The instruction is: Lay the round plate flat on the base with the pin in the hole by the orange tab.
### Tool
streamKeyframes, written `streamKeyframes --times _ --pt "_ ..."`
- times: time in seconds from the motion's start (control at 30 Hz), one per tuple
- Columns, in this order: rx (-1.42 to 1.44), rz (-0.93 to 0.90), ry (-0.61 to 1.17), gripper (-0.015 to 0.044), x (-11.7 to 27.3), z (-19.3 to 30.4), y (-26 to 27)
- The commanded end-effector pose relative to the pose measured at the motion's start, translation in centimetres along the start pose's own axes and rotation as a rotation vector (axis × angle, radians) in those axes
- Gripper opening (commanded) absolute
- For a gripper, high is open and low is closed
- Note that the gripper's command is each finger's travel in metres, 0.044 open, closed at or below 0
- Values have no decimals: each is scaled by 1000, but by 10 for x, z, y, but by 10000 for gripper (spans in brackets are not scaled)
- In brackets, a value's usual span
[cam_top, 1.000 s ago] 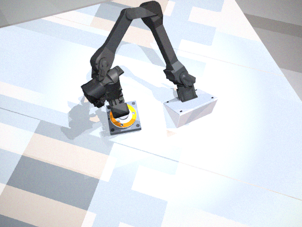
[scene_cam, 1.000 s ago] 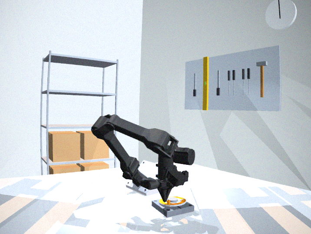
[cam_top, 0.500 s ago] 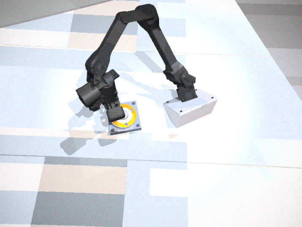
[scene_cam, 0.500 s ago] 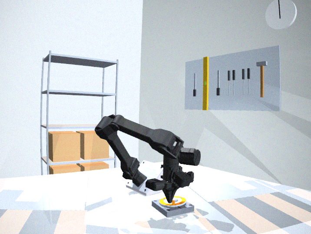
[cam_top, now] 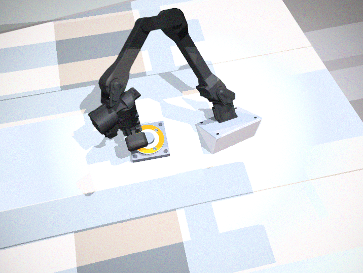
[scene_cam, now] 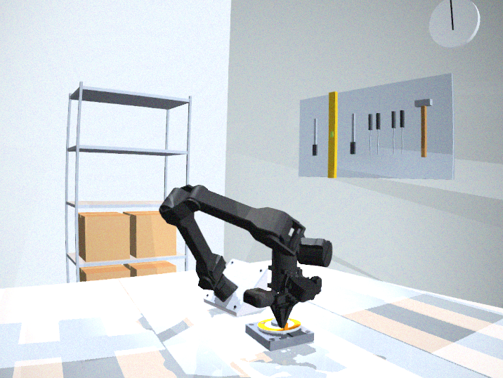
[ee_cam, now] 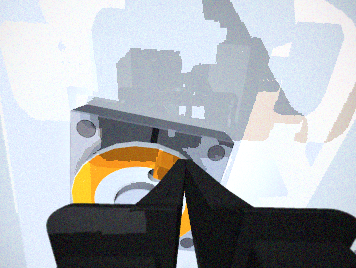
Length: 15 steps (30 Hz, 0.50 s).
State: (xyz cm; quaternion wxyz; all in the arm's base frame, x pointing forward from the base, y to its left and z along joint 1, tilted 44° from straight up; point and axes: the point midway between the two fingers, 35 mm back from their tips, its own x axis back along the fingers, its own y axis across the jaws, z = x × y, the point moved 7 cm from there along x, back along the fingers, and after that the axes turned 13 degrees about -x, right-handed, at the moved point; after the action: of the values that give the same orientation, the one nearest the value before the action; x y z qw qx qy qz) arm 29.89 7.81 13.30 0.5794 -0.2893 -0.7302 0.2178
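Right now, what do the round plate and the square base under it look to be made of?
Round plate: glossy orange-yellow ring around a pale centre, looks like painted metal or plastic; cannot tell which. Base: matte grey block with dark corner holes, looks like machined metal. The shut gripper is down at the plate.

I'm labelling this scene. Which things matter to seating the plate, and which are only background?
Job: round plate, base, post, gripper with its fingers shut.

Background: shelf, boxes, tool board, hammer, clock.
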Motion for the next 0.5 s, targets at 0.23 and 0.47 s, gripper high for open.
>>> streamKeyframes --times 0.23,0.47 --pt "-3 0 4 0 -1 -2 8" --pt "-3 -2 4 0 14 -3 9"
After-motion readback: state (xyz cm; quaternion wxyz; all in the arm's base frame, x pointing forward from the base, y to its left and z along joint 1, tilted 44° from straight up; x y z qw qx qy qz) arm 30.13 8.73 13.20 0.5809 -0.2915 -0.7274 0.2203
